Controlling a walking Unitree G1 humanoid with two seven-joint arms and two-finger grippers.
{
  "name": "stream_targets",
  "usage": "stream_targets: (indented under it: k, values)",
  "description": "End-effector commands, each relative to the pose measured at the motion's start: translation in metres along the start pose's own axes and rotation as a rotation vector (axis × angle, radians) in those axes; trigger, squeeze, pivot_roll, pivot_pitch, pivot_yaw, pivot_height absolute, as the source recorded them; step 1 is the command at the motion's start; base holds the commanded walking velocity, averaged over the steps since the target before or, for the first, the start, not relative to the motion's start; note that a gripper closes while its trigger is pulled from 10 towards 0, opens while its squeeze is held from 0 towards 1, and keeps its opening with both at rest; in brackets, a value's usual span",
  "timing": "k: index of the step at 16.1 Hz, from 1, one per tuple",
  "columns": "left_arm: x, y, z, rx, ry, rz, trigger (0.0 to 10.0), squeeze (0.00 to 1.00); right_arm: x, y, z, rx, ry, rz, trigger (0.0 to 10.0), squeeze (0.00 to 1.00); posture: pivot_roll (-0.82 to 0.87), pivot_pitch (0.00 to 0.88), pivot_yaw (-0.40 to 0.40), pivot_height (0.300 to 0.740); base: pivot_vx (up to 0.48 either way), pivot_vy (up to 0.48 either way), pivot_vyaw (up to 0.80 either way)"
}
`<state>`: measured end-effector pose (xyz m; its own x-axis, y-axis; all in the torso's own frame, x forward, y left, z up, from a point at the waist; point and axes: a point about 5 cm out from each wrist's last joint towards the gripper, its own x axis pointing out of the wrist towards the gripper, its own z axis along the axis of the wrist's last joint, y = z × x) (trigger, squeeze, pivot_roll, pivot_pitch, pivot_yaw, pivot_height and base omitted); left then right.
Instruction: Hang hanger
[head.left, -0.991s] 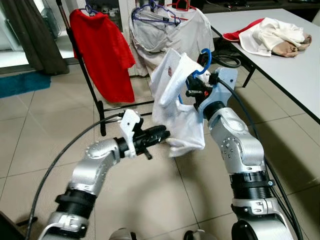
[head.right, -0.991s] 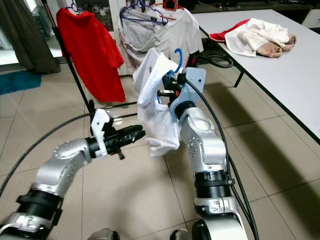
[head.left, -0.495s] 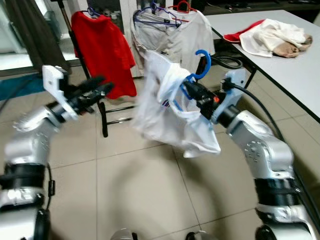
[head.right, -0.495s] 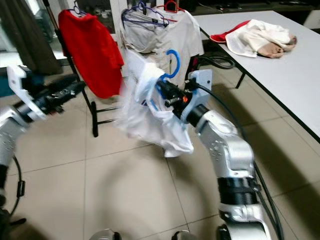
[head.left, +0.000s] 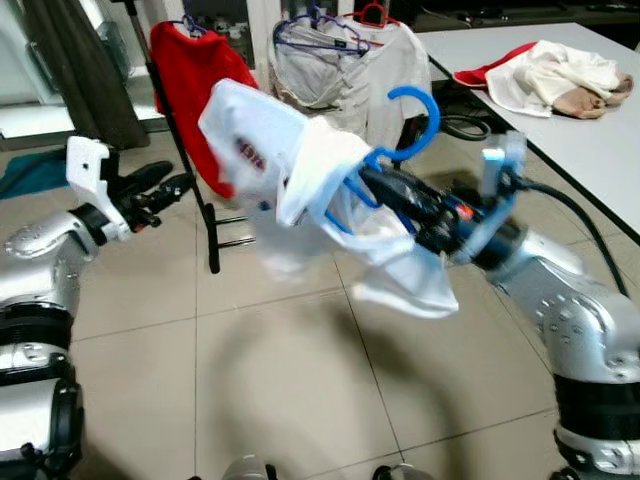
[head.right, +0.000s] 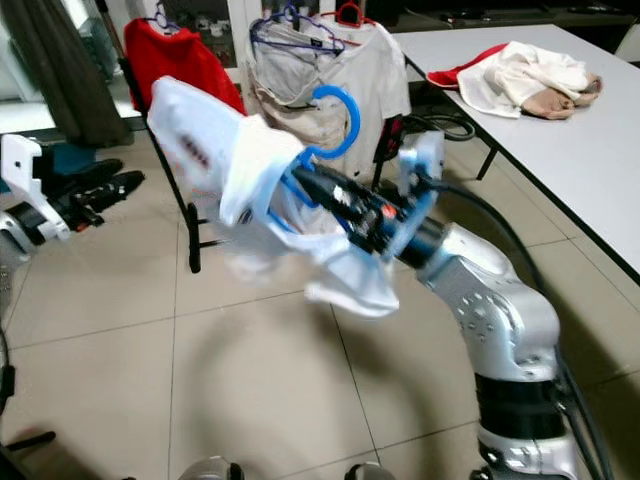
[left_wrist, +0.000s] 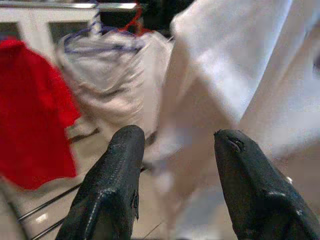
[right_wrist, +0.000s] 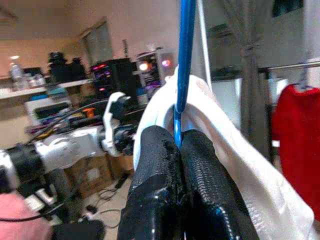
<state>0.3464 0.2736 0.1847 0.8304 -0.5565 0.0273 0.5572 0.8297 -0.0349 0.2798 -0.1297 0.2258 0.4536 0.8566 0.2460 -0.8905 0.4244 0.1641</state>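
— What has your right gripper (right_wrist: 177, 145) got?

— My two black fingers are pinched tight on the stem of the blue plastic hanger (head.left: 405, 125), held out in front of me above the tiled floor (head.left: 280, 380). A white shirt with red print (head.left: 300, 190) is draped over it and swings off to my left.

— And your left gripper (left_wrist: 177, 145)?

— It is out to my left side, fingers spread apart, holding nothing, pointed towards the white shirt.

— Where is the rack?

— The black clothes rack (head.left: 185, 150) stands beyond the hanger, with a red shirt (head.left: 190, 70) and a pale grey shirt on purple hangers (head.left: 350, 60) on it. A grey table (head.left: 590, 130) with crumpled clothes (head.left: 550, 75) is on my right.
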Motion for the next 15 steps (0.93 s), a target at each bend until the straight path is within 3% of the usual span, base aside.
stream_targets:
  k: [1, 4, 6, 7, 8, 15]
  values:
    - [0.007, -0.005, 0.011, 0.000, -0.056, -0.065, 10.0, 0.00, 0.002, 0.008, 0.006, -0.010, -0.013, 0.055, 10.0, 0.00, -0.04, 0.012, 0.075, 0.740, 0.000, 0.000, 0.00]
    - [0.017, -0.014, 0.017, -0.030, -0.151, -0.162, 10.0, 0.00, 0.002, 0.013, -0.002, -0.005, 0.045, 0.091, 10.0, 0.00, -0.05, 0.011, 0.077, 0.740, 0.000, 0.000, 0.00]
    - [0.018, -0.017, 0.018, -0.035, -0.151, -0.196, 10.0, 0.00, 0.003, 0.014, -0.004, -0.007, 0.059, 0.090, 10.0, 0.00, -0.05, 0.008, 0.078, 0.740, 0.000, 0.000, 0.00]
    - [0.018, -0.018, 0.015, -0.035, -0.135, -0.204, 8.9, 0.00, 0.004, 0.015, -0.005, -0.004, 0.059, 0.092, 10.0, 0.00, -0.05, 0.007, 0.079, 0.740, 0.000, 0.000, 0.00]
    - [0.016, -0.017, 0.012, -0.042, -0.136, -0.202, 0.0, 0.00, 0.004, 0.016, -0.005, -0.002, 0.058, 0.094, 10.0, 0.00, -0.05, 0.004, 0.080, 0.740, 0.000, 0.000, 0.00]
    - [0.012, -0.017, 0.005, -0.057, -0.150, -0.188, 0.0, 0.00, 0.005, 0.015, -0.005, 0.001, 0.057, 0.095, 10.0, 0.00, -0.05, 0.001, 0.077, 0.740, 0.000, 0.000, 0.00]
